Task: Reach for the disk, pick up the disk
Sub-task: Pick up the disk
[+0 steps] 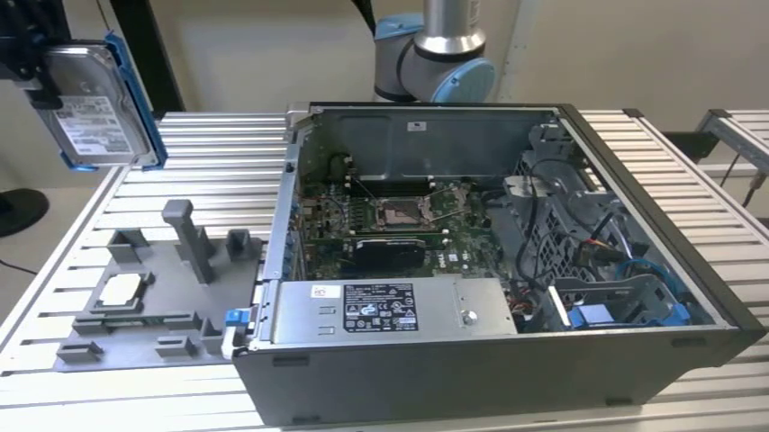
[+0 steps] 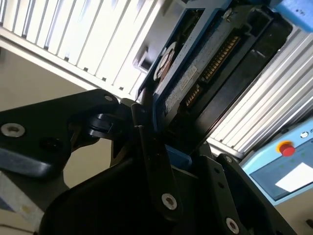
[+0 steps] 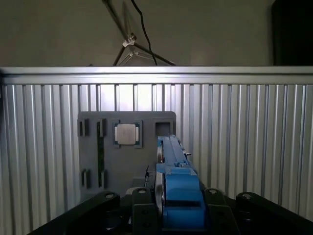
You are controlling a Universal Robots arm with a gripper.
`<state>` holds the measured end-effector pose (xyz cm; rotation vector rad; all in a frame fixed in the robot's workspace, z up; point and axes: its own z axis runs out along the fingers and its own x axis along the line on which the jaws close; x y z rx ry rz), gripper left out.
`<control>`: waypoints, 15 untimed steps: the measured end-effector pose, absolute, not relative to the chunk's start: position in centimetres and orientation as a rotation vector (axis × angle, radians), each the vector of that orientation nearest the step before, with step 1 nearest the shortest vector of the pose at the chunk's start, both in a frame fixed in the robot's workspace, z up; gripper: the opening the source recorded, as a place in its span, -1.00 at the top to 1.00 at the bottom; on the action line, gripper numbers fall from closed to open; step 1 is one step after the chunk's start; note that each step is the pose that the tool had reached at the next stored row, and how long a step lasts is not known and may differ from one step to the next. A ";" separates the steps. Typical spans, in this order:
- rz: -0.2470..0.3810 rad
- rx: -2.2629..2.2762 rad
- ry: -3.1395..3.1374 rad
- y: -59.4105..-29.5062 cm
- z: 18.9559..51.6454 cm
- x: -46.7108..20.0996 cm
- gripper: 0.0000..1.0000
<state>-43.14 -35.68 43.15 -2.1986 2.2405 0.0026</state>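
The gripper [image 3: 178, 211] holds its fingers [image 3: 143, 215] closed on the disk [image 1: 94, 106], clamping its two flat faces at one end. The disk hangs in the air well above the grey fixture tray [image 1: 144, 301], clear of the bench [image 1: 216, 157]. Its long axis runs straight out from the fingers, down toward the tray, with its blue rail edge-on in the first wrist view. The pickup looks done.

The exterior view looks down at a slant, from further off, at the open computer [image 1: 505, 378] and the grey tray [image 1: 168, 301]. The first wrist view looks straight down on that tray [image 3: 127, 161] from high up. The second wrist view sits very close to the disk [image 2: 195, 73].
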 end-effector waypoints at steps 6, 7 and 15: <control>0.003 -2.199 2.241 -35.7 44.9 -43.1 1.00; 0.003 -2.199 2.241 -35.7 45.2 -43.1 1.00; 0.003 -2.199 2.240 -35.7 47.0 -43.1 1.00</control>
